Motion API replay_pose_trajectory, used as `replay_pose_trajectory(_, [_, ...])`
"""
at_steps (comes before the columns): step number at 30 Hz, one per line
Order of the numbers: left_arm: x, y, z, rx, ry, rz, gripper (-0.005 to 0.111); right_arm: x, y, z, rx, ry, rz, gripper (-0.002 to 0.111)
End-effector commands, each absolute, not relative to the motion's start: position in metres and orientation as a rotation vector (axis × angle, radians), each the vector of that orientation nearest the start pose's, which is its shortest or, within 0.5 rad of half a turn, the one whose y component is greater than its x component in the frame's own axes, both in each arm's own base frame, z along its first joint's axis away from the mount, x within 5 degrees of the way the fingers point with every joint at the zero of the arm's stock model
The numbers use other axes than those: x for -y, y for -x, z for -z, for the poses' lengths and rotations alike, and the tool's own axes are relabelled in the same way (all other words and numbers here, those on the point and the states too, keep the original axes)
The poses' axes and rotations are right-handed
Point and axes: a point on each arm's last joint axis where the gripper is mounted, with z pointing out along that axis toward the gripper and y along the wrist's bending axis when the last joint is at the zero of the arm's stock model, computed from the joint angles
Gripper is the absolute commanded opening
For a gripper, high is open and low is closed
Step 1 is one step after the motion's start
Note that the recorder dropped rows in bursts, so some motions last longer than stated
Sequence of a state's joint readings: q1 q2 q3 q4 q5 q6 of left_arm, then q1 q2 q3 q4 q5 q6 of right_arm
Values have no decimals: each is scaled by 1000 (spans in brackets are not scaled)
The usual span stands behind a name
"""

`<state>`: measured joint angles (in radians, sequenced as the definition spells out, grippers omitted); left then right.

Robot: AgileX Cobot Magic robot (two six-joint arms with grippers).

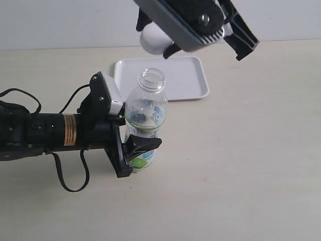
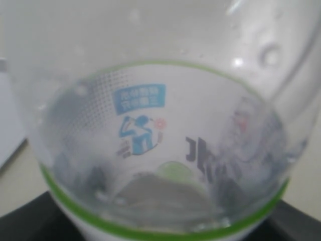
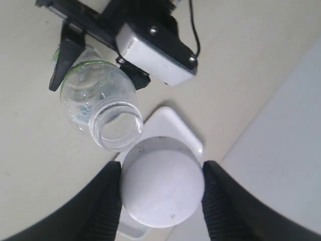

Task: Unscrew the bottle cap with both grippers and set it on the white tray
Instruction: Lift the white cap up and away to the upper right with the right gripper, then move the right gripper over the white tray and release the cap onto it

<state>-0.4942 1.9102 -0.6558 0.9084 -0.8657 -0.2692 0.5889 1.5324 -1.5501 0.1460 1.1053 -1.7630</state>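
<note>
The left tool (image 1: 139, 146) clamps the upright, uncapped bottle (image 1: 145, 110). The right tool (image 3: 163, 201) pinches the bottle cap (image 1: 152, 41) high up, in line with the middle of the white tray (image 1: 190, 80).

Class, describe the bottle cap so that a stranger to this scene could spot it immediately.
Find the white tray behind the clear bottle. High up, in line with its middle, the right gripper is shut on the bottle cap: small, round, plain white, while the bottle below stands open-necked and labelled.
</note>
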Motion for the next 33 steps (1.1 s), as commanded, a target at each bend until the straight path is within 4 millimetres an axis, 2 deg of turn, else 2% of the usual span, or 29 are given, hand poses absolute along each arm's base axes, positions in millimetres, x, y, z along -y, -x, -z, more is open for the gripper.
replay_pose_trajectory(1, [197,-250,-119,-1660,-1195,718,0,-174,-254,-403,-1391,2060,258,0])
replay_pose_trajectory(5, [197,-250,-120,-1648,-1185,724,0,-160,-251,-414,-1769,1682,223,0])
replay_pose_trajectory(8, [194,-247,-120,-1623,-1144,707,0,-154,-253,-415,-1975,1423,184,0])
replay_pose_trajectory(12, [186,-245,-120,-1620,-1018,691,0,-153,-256,-410,-2156,1161,104,0])
replay_pose_trajectory(16, [184,-242,-121,-1613,-976,701,0,-156,-268,-398,-2293,944,83,0])
replay_pose_trajectory(20, [182,-241,-120,-1627,-958,697,0,-162,-293,-377,-2342,819,182,0])
replay_pose_trajectory(25, [180,-241,-119,-1643,-933,689,0,-162,-337,-336,-2384,734,243,0])
replay_pose_trajectory(28, [180,-241,-117,-1648,-931,689,0,-147,-367,-308,-2437,640,188,0])
replay_pose_trajectory(33, [181,-242,-114,-1649,-916,700,0,-112,-408,-261,-2527,470,-20,0])
